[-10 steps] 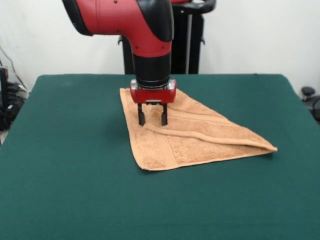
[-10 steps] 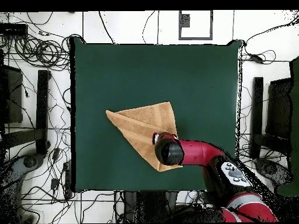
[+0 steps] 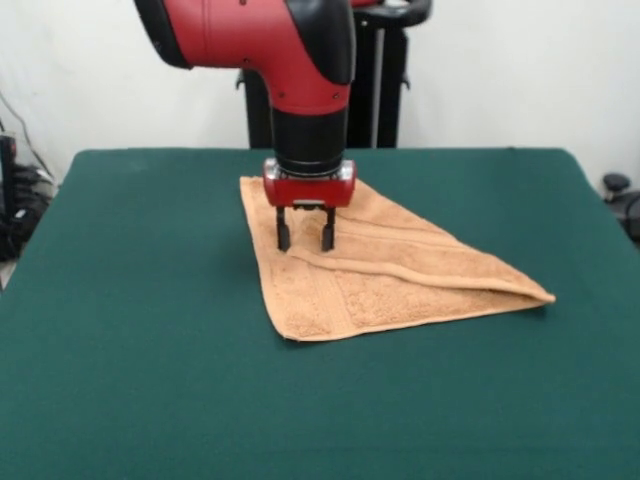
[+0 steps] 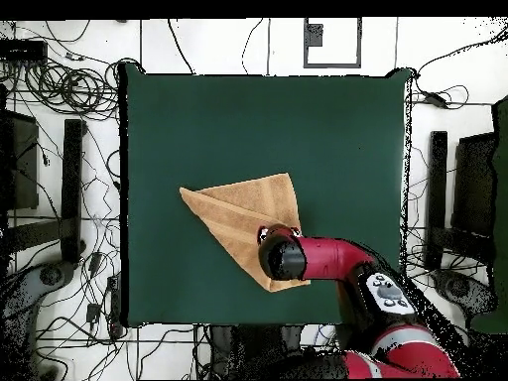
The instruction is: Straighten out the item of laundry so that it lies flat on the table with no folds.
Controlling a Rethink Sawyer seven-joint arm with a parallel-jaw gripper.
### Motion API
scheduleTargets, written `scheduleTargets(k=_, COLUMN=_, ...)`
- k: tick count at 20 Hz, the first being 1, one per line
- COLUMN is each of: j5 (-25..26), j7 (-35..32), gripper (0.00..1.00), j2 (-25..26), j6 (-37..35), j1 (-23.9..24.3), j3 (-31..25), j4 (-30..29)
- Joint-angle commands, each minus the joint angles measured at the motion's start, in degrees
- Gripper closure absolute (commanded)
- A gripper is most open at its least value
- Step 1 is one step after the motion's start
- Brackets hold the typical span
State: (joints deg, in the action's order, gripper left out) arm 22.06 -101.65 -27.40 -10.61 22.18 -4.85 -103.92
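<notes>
While the towel (image 3: 375, 265) is folded into a triangle on the table (image 3: 140, 380), the gripper (image 3: 305, 240), fingers spread, has barely moved, so nothing is flatter yet.

Overhead, the arm (image 4: 327, 260) sits right over the gripper, so it's partly hidden there, along with 1 corner of the towel (image 4: 238, 213). In front, the arm's upper part runs off the top edge, and the white label isn't visible.
</notes>
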Motion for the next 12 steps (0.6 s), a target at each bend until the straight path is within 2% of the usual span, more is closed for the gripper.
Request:
scheduleTargets(k=1, j5=-0.9, j7=-4.5, gripper=1.0, j2=3.4, j6=-9.7, j1=-7.3, j3=0.7, j4=4.4)
scheduleTargets(k=7, j5=-0.9, j7=-6.2, gripper=1.0, j2=5.3, j6=-11.5, j1=-11.5, j3=5.3, j4=7.1)
scheduleTargets(k=12, j5=-1.6, j7=-9.5, gripper=1.0, j2=8.1, j6=-7.5, j1=-13.8, j3=8.3, j4=7.0)
